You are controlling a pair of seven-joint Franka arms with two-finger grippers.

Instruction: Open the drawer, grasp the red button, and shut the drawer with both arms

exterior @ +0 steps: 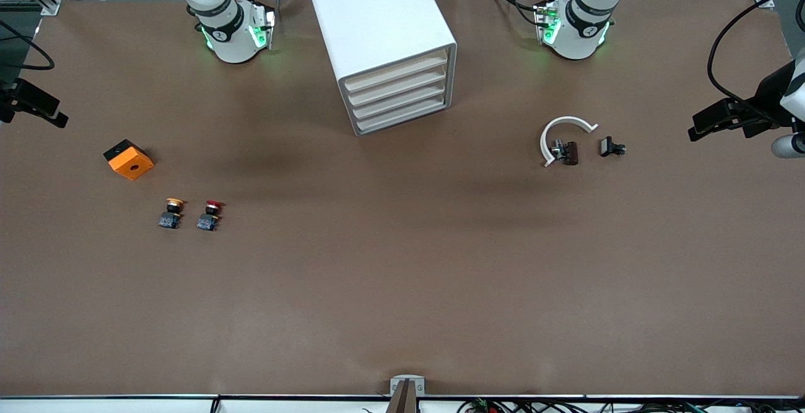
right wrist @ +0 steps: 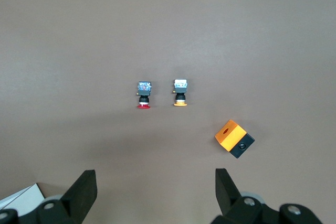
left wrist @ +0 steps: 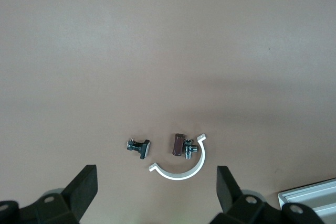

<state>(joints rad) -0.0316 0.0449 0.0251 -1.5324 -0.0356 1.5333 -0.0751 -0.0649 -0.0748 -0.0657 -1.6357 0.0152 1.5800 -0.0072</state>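
Red button [right wrist: 143,96] lies on worktop [exterior: 402,275], well apart from both claws; right claw [right wrist: 152,190] and left claw [left wrist: 155,190] both released, waiting

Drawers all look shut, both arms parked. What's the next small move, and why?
Probably send the open left gripper toward the white four-drawer cabinet: every drawer front sits flush. The red-capped push button lies untouched on the brown table; the open right gripper waits high above it.

Bare table [exterior: 402,262] surrounds the red button [exterior: 209,215]; the yellow button [exterior: 171,213] stands just beside it, the orange cube [exterior: 129,159] near, the cabinet [exterior: 383,42] well apart.
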